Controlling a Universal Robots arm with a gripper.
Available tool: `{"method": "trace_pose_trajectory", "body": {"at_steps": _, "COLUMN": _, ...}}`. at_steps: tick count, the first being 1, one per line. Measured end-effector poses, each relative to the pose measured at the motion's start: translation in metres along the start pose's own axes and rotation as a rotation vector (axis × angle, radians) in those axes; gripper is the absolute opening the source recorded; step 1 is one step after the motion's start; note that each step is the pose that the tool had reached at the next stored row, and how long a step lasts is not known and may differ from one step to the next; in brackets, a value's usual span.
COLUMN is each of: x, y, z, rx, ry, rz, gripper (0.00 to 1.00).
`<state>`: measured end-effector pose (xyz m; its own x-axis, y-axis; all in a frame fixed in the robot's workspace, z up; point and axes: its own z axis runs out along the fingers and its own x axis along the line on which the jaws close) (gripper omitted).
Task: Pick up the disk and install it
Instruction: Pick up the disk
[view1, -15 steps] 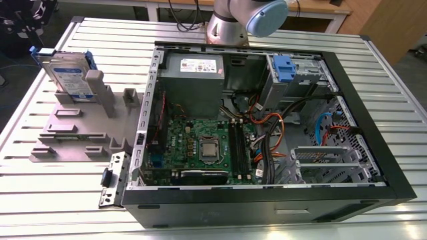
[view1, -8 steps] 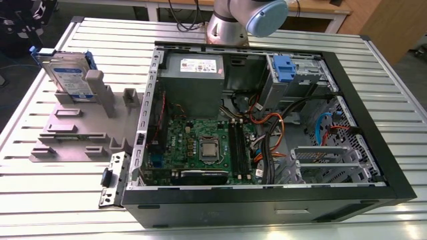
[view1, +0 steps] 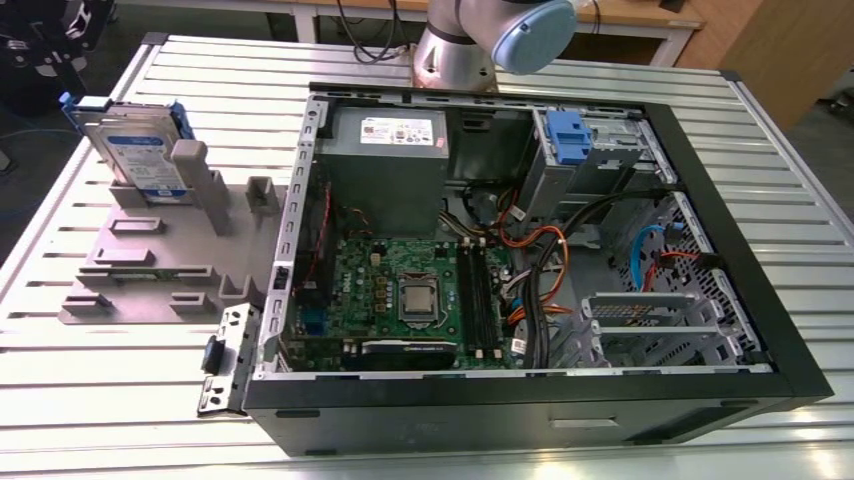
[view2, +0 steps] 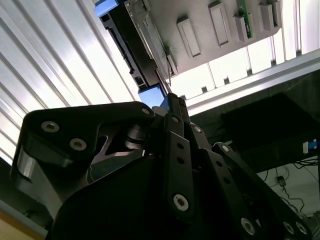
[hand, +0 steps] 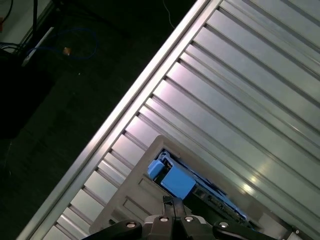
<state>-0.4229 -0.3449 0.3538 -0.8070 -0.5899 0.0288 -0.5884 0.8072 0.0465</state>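
Exterior view shows the disk (view1: 134, 150) standing on edge in a slot of a grey holder (view1: 147, 265), toward the exterior view's left. A blue bracket frames its labelled face. The holder rests on the ribbed metal table (view1: 120, 400), just beside the open case (view1: 534, 405). The case lies on its side with the motherboard (view1: 400, 290) facing up. A grey power supply (view1: 387, 150) sits at the case's far end, and a blue tab (view1: 567, 135) shows toward the exterior view's right. The arm (view1: 494, 40) rises behind the case.

In both wrist views the gripper (hand: 172, 201) (view2: 169, 97) points at the bracket end of the disk (hand: 175, 182) (view2: 122, 45). Its fingers (hand: 176, 207) are closed tip to tip and grip nothing. They are very near the bracket, but contact cannot be told.
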Motion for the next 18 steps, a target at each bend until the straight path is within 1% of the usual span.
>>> {"method": "trace_pose_trajectory", "body": {"at_steps": 18, "x": 0.0, "y": 0.0, "z": 0.0, "rx": 0.0, "ry": 0.0011, "rz": -0.043, "gripper": 0.11}}
